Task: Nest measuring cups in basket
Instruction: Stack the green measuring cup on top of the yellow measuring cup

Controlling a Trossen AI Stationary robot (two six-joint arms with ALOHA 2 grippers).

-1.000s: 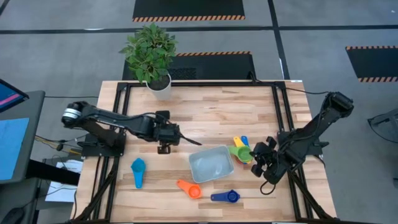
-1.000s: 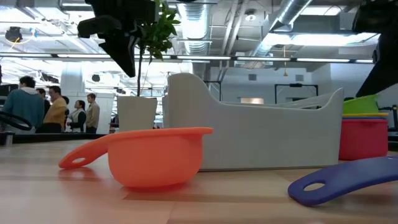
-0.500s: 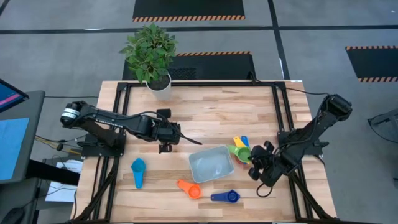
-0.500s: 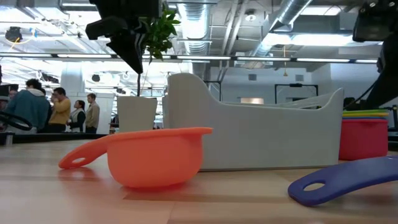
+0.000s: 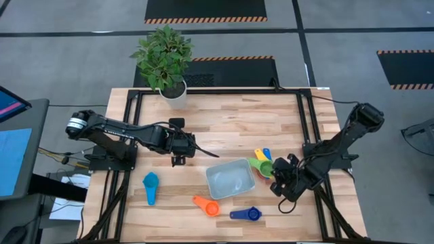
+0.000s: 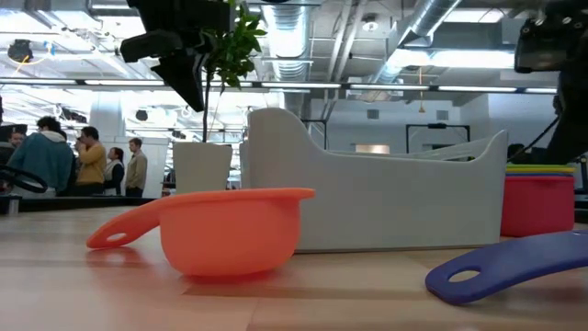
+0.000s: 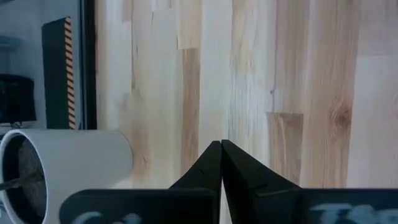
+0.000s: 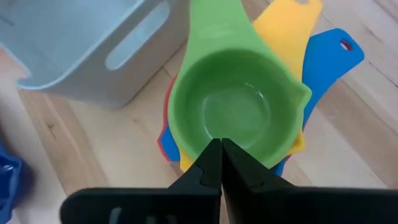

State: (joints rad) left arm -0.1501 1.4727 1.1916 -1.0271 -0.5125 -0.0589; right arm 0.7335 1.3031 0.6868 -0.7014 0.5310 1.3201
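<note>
Four measuring cups are nested in a stack (image 5: pixel 263 165) on the table just right of the basket (image 5: pixel 230 178), which holds nothing. The green one (image 8: pixel 236 115) is on top, over yellow, blue and red. The light blue cup (image 5: pixel 150 184), the orange cup (image 5: pixel 207 205) and the dark blue cup (image 5: pixel 247 214) lie singly on the table. My right gripper (image 8: pixel 221 144) is shut and hovers over the green cup's rim. The low view shows it just above the stack (image 6: pixel 537 198). My left gripper (image 5: pixel 178 161) is shut over bare wood, left of the basket.
A white plant pot (image 5: pixel 173 93) stands at the table's far edge, left of centre. Bare wood (image 5: pixel 230 129) lies between the pot and the basket. The orange cup (image 6: pixel 230 230) and the dark blue cup's handle (image 6: pixel 505 267) lie near the table's near edge. People stand in the room beyond.
The green cup stood higher than the stack a second ago and has sunk down into it, its rim now level with the others. My right gripper has come down toward the stack and drawn slightly toward the table's near edge.
</note>
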